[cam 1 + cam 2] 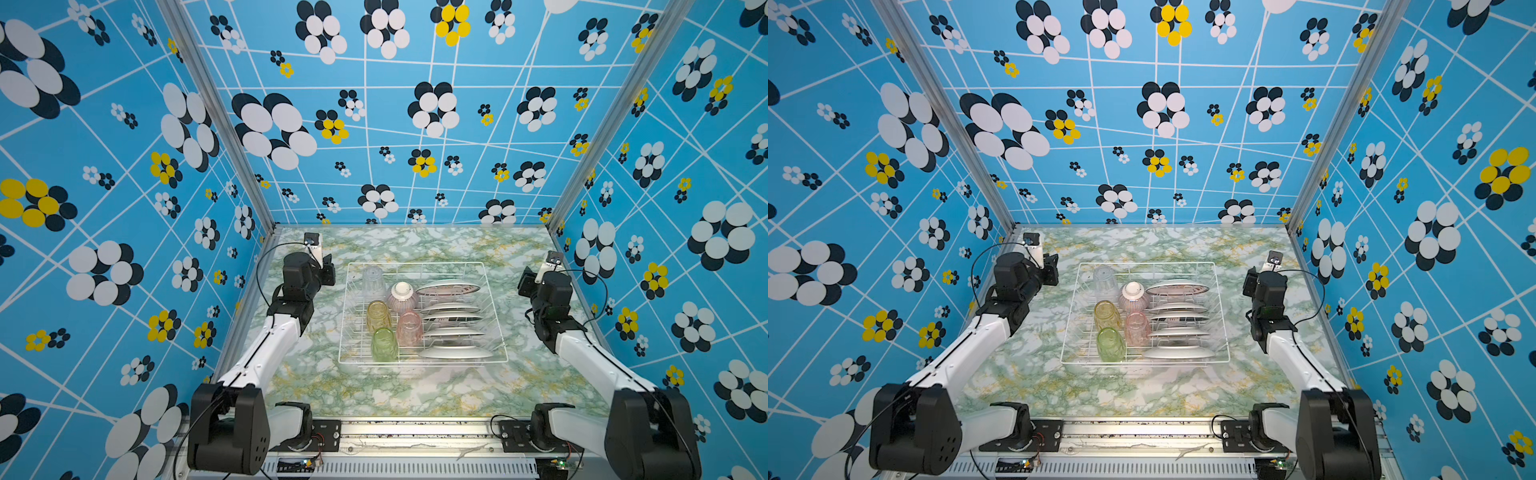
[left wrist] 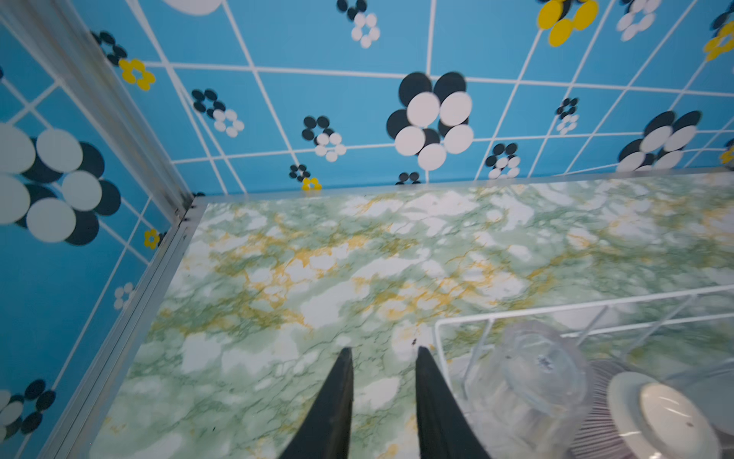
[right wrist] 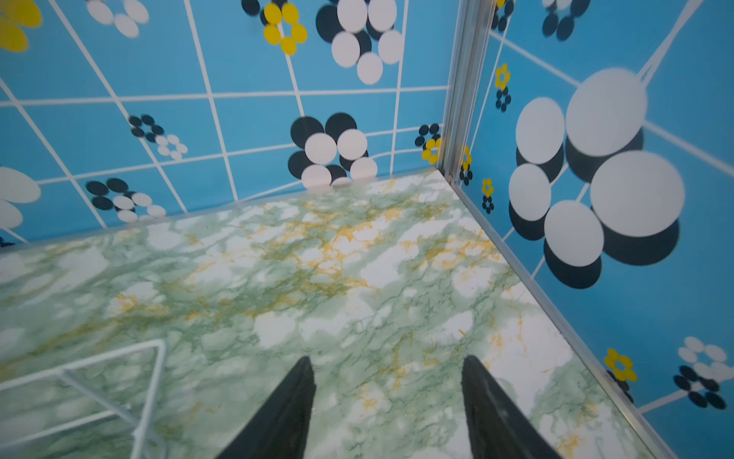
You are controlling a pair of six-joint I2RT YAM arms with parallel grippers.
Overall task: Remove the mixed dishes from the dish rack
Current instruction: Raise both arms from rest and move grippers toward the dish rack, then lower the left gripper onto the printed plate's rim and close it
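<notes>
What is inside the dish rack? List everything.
Inside the dish rack: clear tumbler, amber tumbler, pink tumbler and green tumbler, a striped bowl foot-up, and a row of plates. The plates overlap, hiding most of their faces.

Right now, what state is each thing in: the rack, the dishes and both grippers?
dish rack, on table, loaded
clear tumbler, mouth down in rack
amber tumbler, standing in rack
green tumbler, standing in rack
pink tumbler, standing in rack
bowl, upside down in rack
plates, on edge in slots
left gripper, open, empty
right gripper, open, empty
</notes>
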